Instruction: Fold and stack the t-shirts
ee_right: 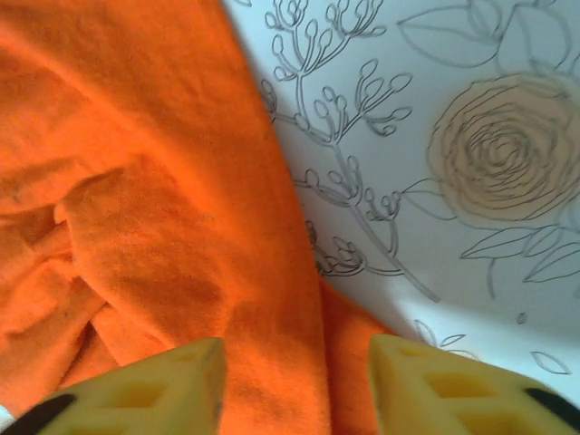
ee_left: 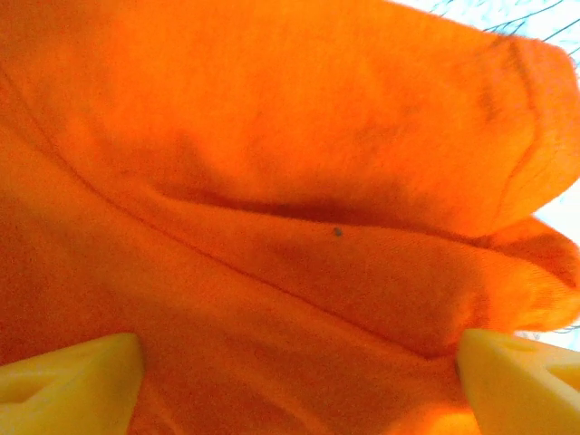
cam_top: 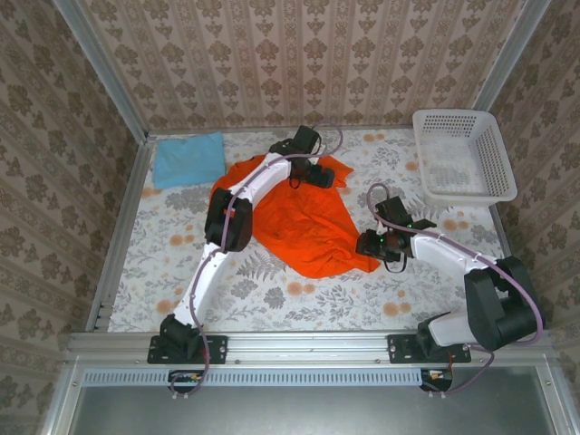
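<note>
L claw spread wide over the far bunched end of the orange t-shirt mid tabletop, R claw half-open astride its near-right hem, blue t-shirt lying flat at far-left corner.

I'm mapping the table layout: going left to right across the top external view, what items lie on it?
First the light blue t-shirt, then the orange t-shirt, then the white lattice basket.

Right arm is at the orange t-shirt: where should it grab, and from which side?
Probably grip the orange t-shirt at its near right edge, coming from the right: that edge lies free on the table, between the fingers of the right gripper.
</note>
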You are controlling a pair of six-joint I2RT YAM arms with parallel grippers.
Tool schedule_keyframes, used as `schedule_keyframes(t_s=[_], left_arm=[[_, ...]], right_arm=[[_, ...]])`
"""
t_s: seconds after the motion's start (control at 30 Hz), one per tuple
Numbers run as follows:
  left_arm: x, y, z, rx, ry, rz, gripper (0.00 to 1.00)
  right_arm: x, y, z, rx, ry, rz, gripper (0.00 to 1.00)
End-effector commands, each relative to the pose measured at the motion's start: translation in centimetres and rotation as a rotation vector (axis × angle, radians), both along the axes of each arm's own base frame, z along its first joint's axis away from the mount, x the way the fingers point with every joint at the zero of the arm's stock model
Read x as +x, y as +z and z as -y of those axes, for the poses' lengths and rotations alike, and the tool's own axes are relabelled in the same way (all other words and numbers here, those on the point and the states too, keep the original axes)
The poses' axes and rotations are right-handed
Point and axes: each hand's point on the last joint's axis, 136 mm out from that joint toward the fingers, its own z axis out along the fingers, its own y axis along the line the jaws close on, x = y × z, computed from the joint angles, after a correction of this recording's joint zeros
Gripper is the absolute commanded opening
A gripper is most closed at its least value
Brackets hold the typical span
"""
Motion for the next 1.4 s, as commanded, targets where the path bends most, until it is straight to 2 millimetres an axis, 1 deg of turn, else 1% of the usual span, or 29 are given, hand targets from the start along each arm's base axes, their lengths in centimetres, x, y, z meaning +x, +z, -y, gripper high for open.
schedule_keyframes(t_s=[0.0, 0.07, 0.1, 0.13, 0.17, 0.23, 0.27, 0.3, 0.37, 0.4, 0.47, 0.5, 0.57, 0.6, 0.67, 0.7, 0.73, 0.83, 0.9, 0.97, 1.1, 1.2, 1.3, 1.37], left_arm=[[0.1, -1.5, 0.3, -0.009, -0.030, -0.019, 0.81], [0.3, -1.8, 0.3, -0.017, -0.026, -0.023, 0.70], [0.2, -2.0, 0.4, -0.021, -0.028, -0.026, 0.67], [0.2, -2.2, 0.5, -0.024, -0.034, -0.028, 0.62], [0.2, -2.3, 0.4, -0.026, -0.037, -0.032, 0.54], [0.2, -2.5, 0.4, -0.033, -0.039, -0.038, 0.41], [0.2, -2.5, 0.4, -0.040, -0.043, -0.043, 0.36], [0.2, -2.5, 0.4, -0.047, -0.043, -0.044, 0.29], [0.3, -2.0, 0.3, -0.060, -0.046, -0.043, 0.06], [0.3, -1.5, 0.3, -0.066, -0.045, -0.038, 0.00], [0.2, 0.0, 0.2, -0.091, -0.043, -0.009, 0.00], [0.2, 1.2, 0.2, -0.110, -0.043, 0.015, 0.00], [0.1, 3.8, -0.1, -0.145, -0.029, 0.077, 0.00], [0.0, 5.6, -0.3, -0.171, -0.024, 0.119, 0.00], [-0.5, 9.4, -1.0, -0.224, -0.002, 0.214, 0.00], [-0.9, 10.9, -1.4, -0.247, 0.006, 0.254, 0.00], [-1.3, 13.6, -1.7, -0.288, 0.011, 0.325, 0.00], [-3.4, 18.9, -3.5, -0.360, 0.037, 0.488, 0.00], [-5.5, 23.2, -4.8, -0.418, 0.047, 0.617, 0.00], [-8.1, 27.0, -6.3, -0.454, 0.058, 0.752, 0.00], [-13.6, 33.5, -8.5, -0.501, 0.063, 0.997, 0.00], [-18.2, 37.8, -9.9, -0.526, 0.040, 1.162, 0.00], [-21.8, 41.3, -11.1, -0.538, 0.016, 1.273, 0.00], [-23.6, 43.0, -11.8, -0.558, -0.004, 1.318, 0.00]], right_arm=[[-0.9, -1.3, -1.0, 0.036, 0.022, -0.055, 0.38], [-1.1, -1.7, -0.9, 0.022, 0.027, -0.076, 0.29], [-1.1, -1.8, -0.9, 0.017, 0.027, -0.078, 0.22], [-1.1, -1.8, -0.8, 0.013, 0.028, -0.075, 0.14], [-1.1, -1.7, -0.7, 0.007, 0.022, -0.069, 0.08], [-0.9, -1.4, -0.4, -0.006, 0.010, -0.053, 0.01], [-0.8, -1.2, -0.3, -0.010, 0.005, -0.044, 0.00], [-0.7, -1.0, -0.2, -0.014, 0.000, -0.036, 0.00], [-0.2, 0.2, 0.0, -0.009, -0.012, 0.013, 0.00], [0.0, 0.8, 0.1, -0.009, -0.020, 0.038, 0.00], [0.6, 2.6, 0.8, -0.030, -0.044, 0.110, 0.00], [0.7, 3.3, 1.0, -0.036, -0.053, 0.141, 0.00], [1.3, 5.9, 1.7, -0.047, -0.074, 0.241, 0.00], [1.4, 7.0, 1.9, -0.044, -0.080, 0.286, 0.00], [1.8, 10.1, 2.1, -0.021, -0.084, 0.408, 0.00], [1.9, 11.5, 2.1, -0.012, -0.082, 0.460, 0.00], [1.9, 13.1, 2.1, 0.000, -0.077, 0.520, 0.00], [1.6, 17.7, 2.6, 0.012, -0.073, 0.693, 0.00], [1.2, 20.6, 3.2, 0.009, -0.077, 0.798, 0.00], [0.6, 24.0, 3.6, 0.006, -0.073, 0.905, 0.00], [-0.7, 29.8, 4.2, 0.026, -0.082, 1.083, 0.00], [-1.7, 33.5, 4.4, 0.057, -0.095, 1.202, 0.00], [-2.2, 36.8, 4.4, 0.090, -0.100, 1.274, 0.00], [-2.5, 38.6, 4.2, 0.108, -0.094, 1.310, 0.00]])
